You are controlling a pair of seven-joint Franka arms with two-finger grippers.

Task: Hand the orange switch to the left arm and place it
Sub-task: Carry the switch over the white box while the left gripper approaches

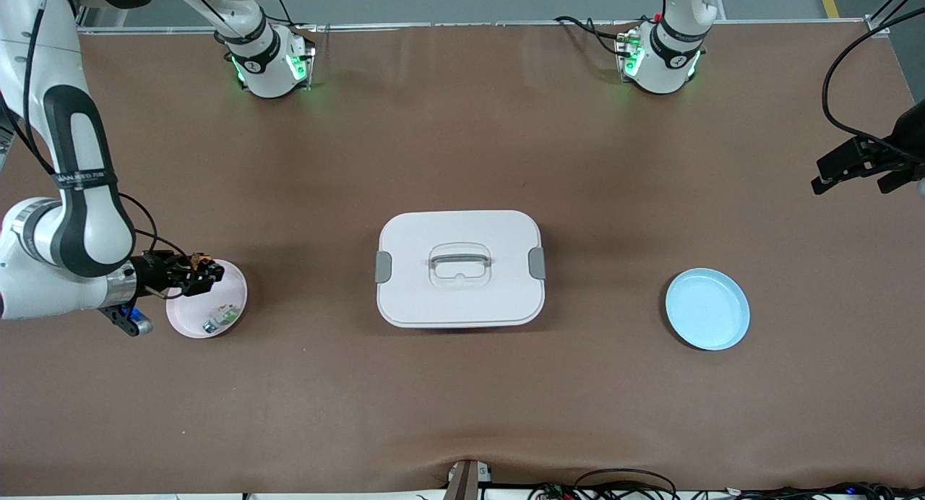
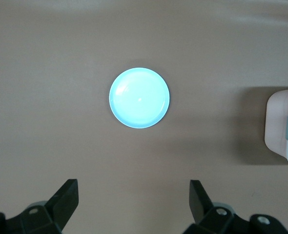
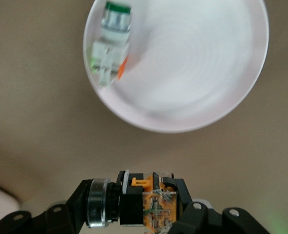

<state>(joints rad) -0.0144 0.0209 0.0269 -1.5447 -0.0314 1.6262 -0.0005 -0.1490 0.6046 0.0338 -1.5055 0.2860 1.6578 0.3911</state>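
Observation:
My right gripper (image 1: 208, 272) is shut on the orange switch (image 1: 200, 260) and holds it just above the pink plate (image 1: 189, 321) at the right arm's end of the table. In the right wrist view the switch (image 3: 146, 202) lies crosswise between the fingers, with its metal ring at one end and its orange body at the other, and the pink plate (image 3: 207, 73) is below it. The white box (image 1: 462, 225) stands mid-table. My left gripper (image 1: 831, 171) is open and empty, high over the left arm's end of the table. In the left wrist view its gripper (image 2: 134, 200) is apart from the blue plate (image 2: 139, 97).
A small green-and-white component (image 1: 220, 318) lies in the pink plate and also shows in the right wrist view (image 3: 110, 41). A blue plate (image 1: 707, 308) lies toward the left arm's end. A corner of the box (image 2: 285, 126) shows in the left wrist view.

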